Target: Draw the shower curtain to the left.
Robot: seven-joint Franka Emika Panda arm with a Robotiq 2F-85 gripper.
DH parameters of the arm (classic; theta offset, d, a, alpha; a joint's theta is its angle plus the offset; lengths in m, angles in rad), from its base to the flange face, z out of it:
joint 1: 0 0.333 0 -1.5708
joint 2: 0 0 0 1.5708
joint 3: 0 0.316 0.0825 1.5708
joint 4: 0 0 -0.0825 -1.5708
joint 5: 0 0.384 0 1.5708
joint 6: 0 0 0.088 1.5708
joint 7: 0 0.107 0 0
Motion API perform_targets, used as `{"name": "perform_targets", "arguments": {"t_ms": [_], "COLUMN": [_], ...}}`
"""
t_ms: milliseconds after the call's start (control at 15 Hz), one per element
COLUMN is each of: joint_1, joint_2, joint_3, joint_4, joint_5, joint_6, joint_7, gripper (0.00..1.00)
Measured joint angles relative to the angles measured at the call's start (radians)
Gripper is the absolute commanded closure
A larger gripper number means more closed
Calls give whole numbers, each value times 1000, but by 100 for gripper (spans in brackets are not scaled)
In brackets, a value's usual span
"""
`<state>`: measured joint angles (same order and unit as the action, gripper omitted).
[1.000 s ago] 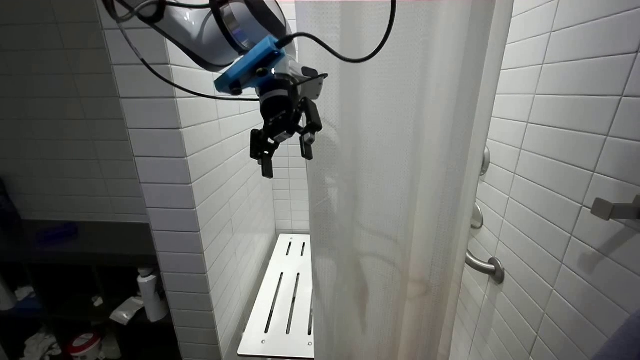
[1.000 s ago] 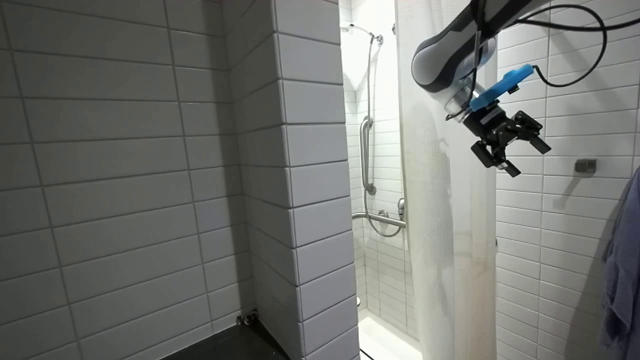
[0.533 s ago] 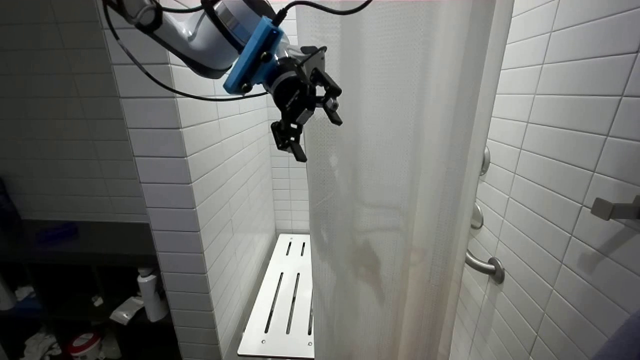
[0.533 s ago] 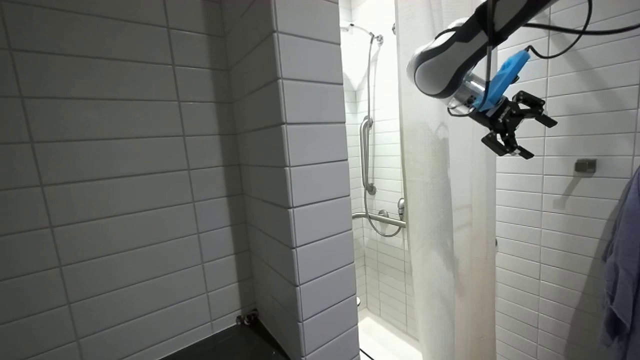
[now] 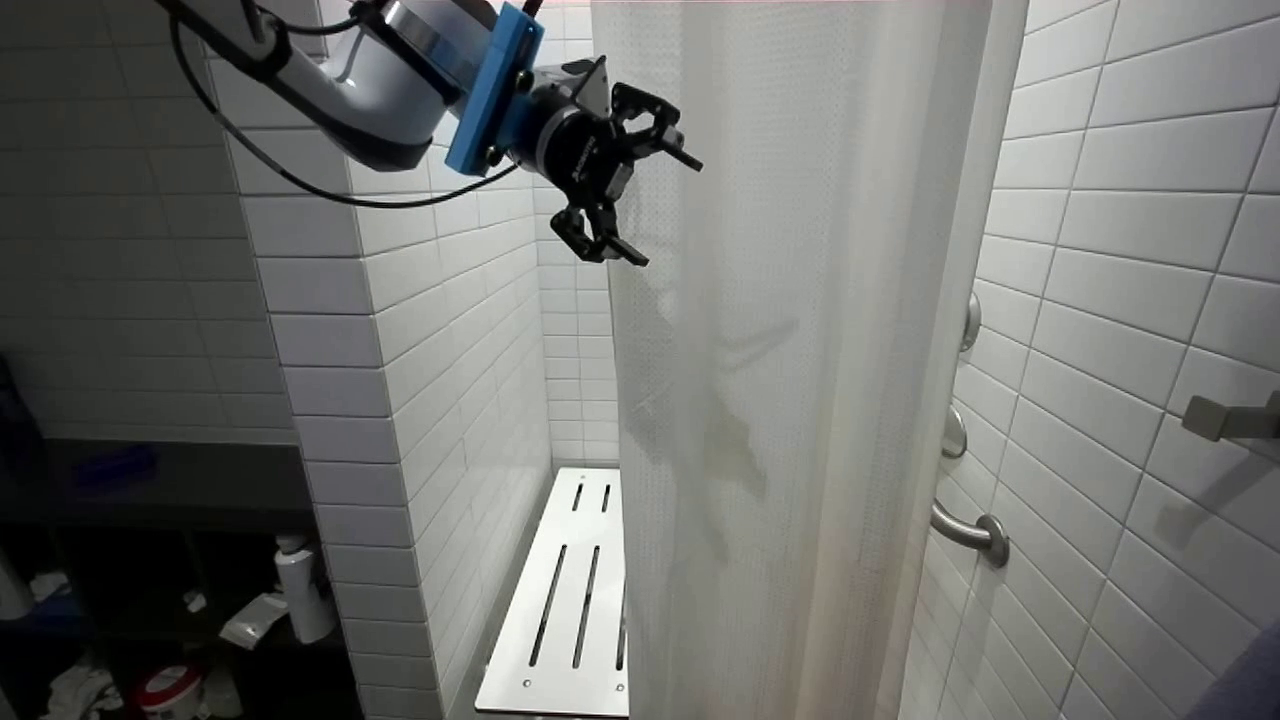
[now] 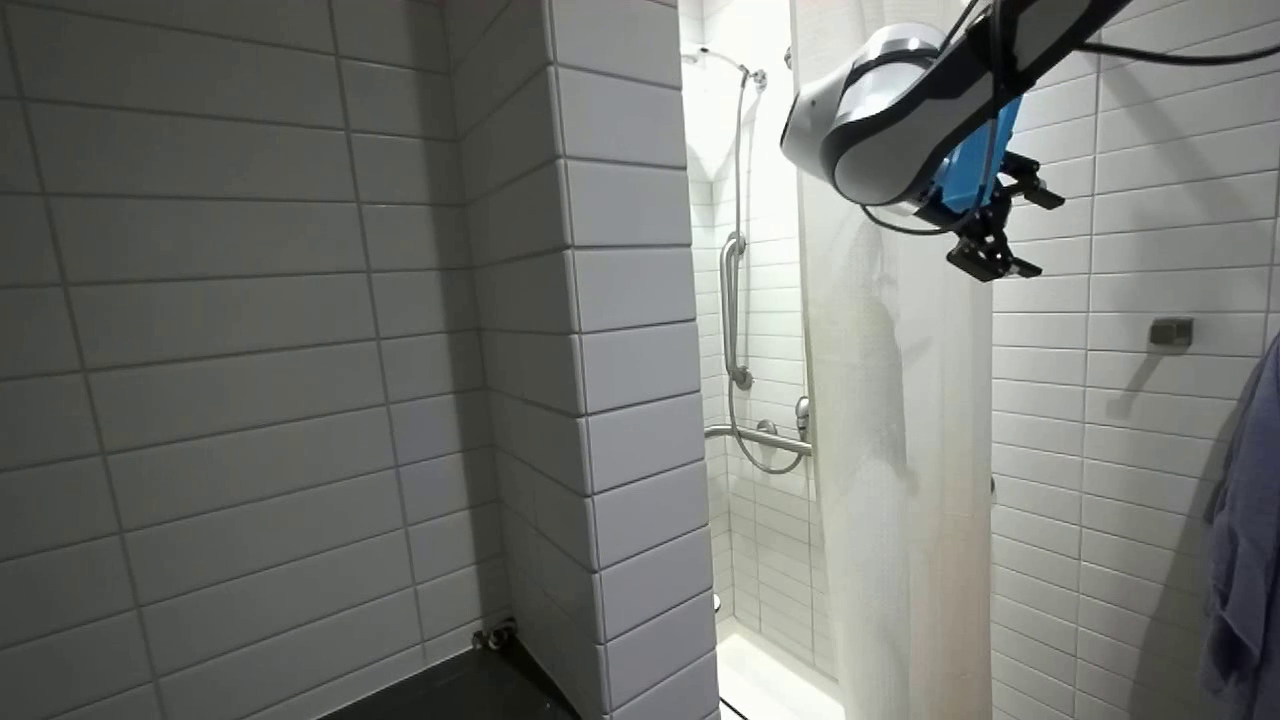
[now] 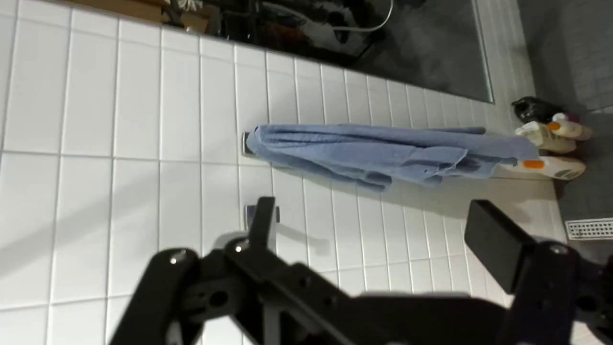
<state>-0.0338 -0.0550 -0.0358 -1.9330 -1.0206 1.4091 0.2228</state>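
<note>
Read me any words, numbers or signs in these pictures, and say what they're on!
None that I can read.
Large white bottle, wrist view: a grey mark, too blurred to read.
Red-and-white tub, in an exterior view: too small and dark to read.
Tool, in an exterior view: any lettering is too small to read.
Shower curtain: no writing shows.

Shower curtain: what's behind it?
In an exterior view, a white slotted bench and a metal bar run partly behind the shower curtain; whatever else it covers can't be seen.
</note>
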Motion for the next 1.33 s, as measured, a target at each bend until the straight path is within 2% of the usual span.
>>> {"name": "perform_targets", "arguments": {"t_ms": [467, 867, 1067, 1333], "joint_1": [40, 45, 40, 31], "joint_2": [-89, -160, -204, -244], "joint_3": [25, 14, -19, -71], "joint_4": [-124, -246, -305, -362], "joint_5": [-168, -239, -254, -251], "joint_6": [267, 585, 761, 956], "joint_7": [-39, -96, -180, -364], "gripper": [0, 0, 0, 0]}}
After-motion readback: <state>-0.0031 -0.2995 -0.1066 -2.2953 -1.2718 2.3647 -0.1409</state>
